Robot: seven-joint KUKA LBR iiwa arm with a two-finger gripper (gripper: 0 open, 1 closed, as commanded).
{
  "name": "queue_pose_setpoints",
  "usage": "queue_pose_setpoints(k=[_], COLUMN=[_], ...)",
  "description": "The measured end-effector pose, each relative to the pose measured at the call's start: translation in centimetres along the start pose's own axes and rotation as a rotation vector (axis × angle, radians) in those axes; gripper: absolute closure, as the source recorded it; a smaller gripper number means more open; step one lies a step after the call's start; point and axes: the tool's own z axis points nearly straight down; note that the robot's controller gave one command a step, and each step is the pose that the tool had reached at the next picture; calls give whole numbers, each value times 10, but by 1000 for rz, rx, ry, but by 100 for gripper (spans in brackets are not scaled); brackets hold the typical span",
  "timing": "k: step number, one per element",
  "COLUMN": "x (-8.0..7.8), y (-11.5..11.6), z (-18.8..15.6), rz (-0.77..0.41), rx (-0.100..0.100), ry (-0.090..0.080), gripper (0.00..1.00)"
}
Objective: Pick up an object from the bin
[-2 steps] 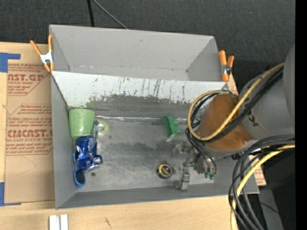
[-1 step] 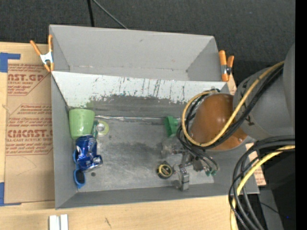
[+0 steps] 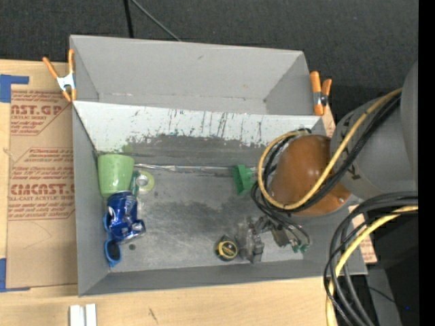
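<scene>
Scuffed grey bin [image 3: 190, 206], dark floor [image 3: 272, 12] behind

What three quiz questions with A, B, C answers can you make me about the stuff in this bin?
1. Where in the bin is the green cup?
A. left side
B. right side
C. middle

2. What colour is the crumpled thing next to the cup?
A. red
B. blue
C. yellow

3. The small round black-and-yellow thing is:
A. inside the cup
B. hanging in the air
C. lying on the bin floor

Answers:
1 A, the cup sits by the left wall.
2 B, it is bright blue.
3 C, it rests on the floor close to the gripper.
</scene>
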Motion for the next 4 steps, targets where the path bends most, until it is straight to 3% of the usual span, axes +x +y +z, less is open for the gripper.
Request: queue_pose_setpoints(k=[1, 2, 3, 4], x=[-5, -13, -12, -13], y=[-1, 30, 36, 36], z=[-2, -2, -1, -3], rz=[1, -337, -618, -618], rx=[3, 3, 1, 2], ry=[-17, -12, -5, -5], gripper=[0, 0, 0, 100])
